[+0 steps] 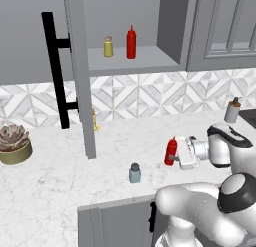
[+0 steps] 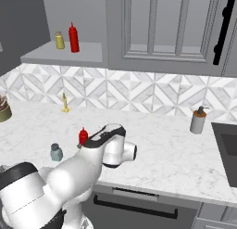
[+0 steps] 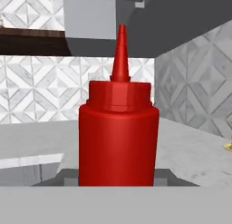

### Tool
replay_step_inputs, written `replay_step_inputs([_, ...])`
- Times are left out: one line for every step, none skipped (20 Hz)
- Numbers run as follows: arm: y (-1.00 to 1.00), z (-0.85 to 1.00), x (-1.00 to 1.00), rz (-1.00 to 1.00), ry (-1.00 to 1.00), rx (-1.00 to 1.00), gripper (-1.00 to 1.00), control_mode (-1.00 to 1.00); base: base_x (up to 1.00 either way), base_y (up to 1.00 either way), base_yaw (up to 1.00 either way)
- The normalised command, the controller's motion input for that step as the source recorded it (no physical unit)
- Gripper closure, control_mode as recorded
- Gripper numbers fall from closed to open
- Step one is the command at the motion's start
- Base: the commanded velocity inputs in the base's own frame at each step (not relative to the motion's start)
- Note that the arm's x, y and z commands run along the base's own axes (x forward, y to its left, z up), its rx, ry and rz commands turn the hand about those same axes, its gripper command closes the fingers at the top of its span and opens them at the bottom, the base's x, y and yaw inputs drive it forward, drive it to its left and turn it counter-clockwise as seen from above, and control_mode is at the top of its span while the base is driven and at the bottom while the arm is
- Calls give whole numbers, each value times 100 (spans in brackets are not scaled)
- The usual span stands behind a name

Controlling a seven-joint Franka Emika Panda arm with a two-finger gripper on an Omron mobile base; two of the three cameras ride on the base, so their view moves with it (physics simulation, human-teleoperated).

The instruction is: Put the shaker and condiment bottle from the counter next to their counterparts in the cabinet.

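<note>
I have the pincer (image 1: pixel 176 156) closed on the condiment bottle (image 1: pixel 171 151), gripping its body from the side; through the hand camera the red bottle (image 3: pixel 118 137) stands upright right in front of me, nozzle up, with the fingers showing on either side of its lower part. I cannot tell whether its base rests on the table (image 1: pixel 60 181) or is just clear of it. The shaker (image 1: pixel 134 173) stands on the table near the pincer, a little below and to its left in the left base view, apart from the bottle. Well above the pincer and further back, the cabinet (image 1: pixel 135 63) is open, and its shelf carries the yellow shaker (image 1: pixel 108 46) and the slim red bottle (image 1: pixel 131 42) side by side.
</note>
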Motion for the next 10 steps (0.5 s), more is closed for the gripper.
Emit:
replay_step_inputs([0,100,-64,-33,0,4,100,-100,0,0,0])
replay_step_inputs([-2,100,-73,-38,0,7,100,-100,0,0,0])
replay_step_inputs([0,96,-79,-44,0,10,100,-100,0,0,0])
replay_step_inputs([0,95,-74,-48,0,9,100,-100,0,0,0])
replay_step_inputs([0,86,-80,-48,0,8,100,-100,0,0,0])
replay_step_inputs([0,89,-74,-45,0,2,100,-100,0,0,0])
replay_step_inputs([0,86,-71,-45,0,3,100,-100,0,0,0])
replay_step_inputs([6,78,-62,-47,0,1,100,-100,0,0,0])
replay_step_inputs([6,69,-64,-51,0,3,100,-100,0,0,0])
replay_step_inputs([19,59,-49,-56,5,1,100,-100,0,0,0])
